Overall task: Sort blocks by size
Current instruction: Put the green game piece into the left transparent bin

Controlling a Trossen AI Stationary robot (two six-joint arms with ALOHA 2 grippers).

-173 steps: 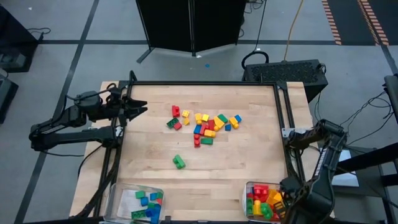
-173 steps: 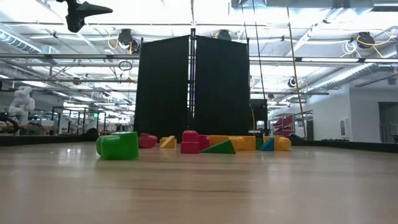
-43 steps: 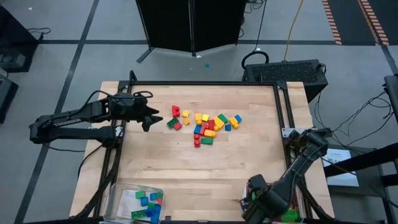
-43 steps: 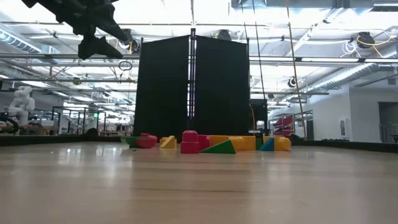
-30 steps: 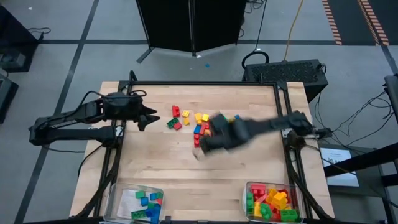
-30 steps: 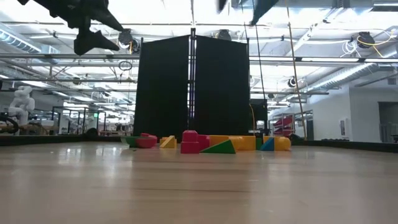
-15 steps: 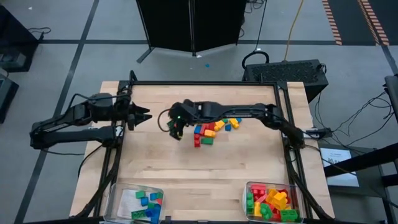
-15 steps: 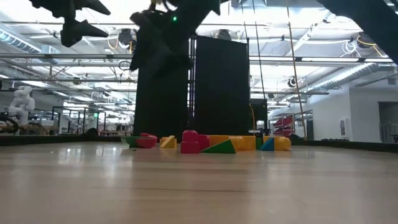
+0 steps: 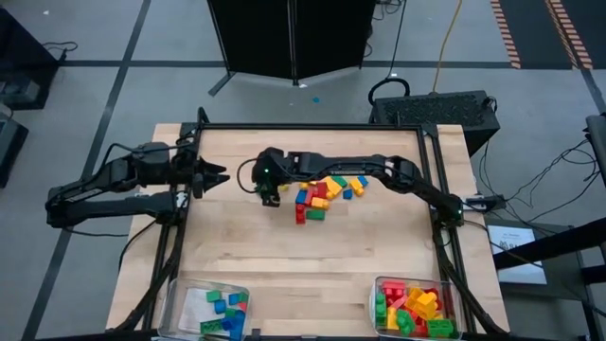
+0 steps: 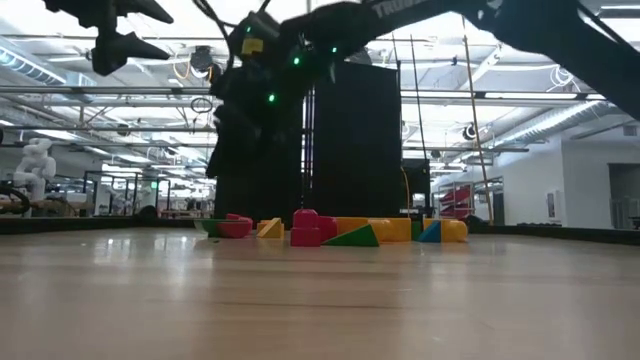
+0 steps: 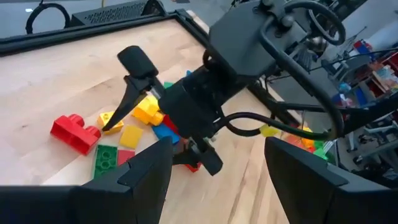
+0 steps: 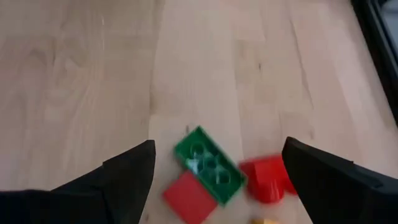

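Right gripper hangs spread wide, empty, over the blocks; its wrist view alone shows a green block between its fingers, below. Left gripper open, off beside the pile. Wooden table; bins at the near edge; black screen behind.

Two arms: left, right. Two bins: near left, near right. One pile of blocks mid table, too many and too small to count. One table.
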